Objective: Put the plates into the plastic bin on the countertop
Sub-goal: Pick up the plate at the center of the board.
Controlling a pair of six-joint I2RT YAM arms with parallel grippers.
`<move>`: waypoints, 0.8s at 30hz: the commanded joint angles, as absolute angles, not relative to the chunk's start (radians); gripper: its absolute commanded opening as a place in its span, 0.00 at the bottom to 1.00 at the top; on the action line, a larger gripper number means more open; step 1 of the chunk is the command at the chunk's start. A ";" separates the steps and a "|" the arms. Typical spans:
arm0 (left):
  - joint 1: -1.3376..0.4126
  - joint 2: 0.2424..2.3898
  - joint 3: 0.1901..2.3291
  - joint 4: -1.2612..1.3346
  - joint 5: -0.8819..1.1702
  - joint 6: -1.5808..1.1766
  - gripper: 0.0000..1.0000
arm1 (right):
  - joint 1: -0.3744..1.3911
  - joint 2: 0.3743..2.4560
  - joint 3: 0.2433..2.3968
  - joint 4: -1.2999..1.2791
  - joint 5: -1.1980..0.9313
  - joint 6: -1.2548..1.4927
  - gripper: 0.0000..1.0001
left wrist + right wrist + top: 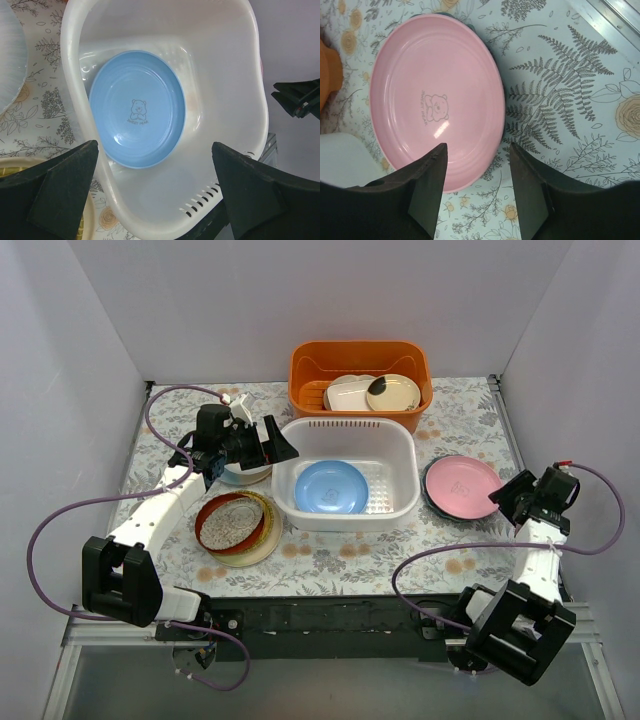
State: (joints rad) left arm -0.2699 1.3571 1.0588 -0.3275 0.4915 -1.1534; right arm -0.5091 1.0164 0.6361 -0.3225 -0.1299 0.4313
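The white plastic bin (345, 427) stands mid-table with a blue plate (332, 486) flat inside it. My left gripper (279, 440) is open and empty, hovering at the bin's left rim; its wrist view shows the bin (75, 100) and blue plate (137, 115) between the spread fingers (154, 150). A cream-and-light-blue plate (244, 476) lies under that arm. A red-rimmed plate (230, 522) sits on a yellow woven plate (252, 552) at front left. A pink plate (462, 485) rests on a dark teal plate (503, 85) at right. My right gripper (477, 147) is open, just above the pink plate's (435, 100) near edge.
An orange basket (360, 365) at the back holds a cream plate with a dark blotch (393, 392) and a white dish (345, 395). Grey walls close in the left, back and right. The table's metal edge (615, 15) runs to the right of the pink plate.
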 commanded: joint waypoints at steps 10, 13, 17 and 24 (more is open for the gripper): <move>-0.261 1.338 1.054 -0.311 0.520 -1.157 0.98 | -0.551 1.084 0.566 -0.236 -0.227 0.426 0.59; -0.259 1.336 1.052 -0.311 0.518 -1.157 0.98 | -0.551 1.094 0.554 -0.219 -0.244 0.431 0.59; -0.259 1.338 1.052 -0.308 0.518 -1.158 0.98 | -0.551 1.107 0.545 -0.206 -0.253 0.433 0.58; -0.256 1.339 1.055 -0.310 0.520 -1.158 0.98 | -0.551 1.118 0.525 -0.173 -0.258 0.426 0.57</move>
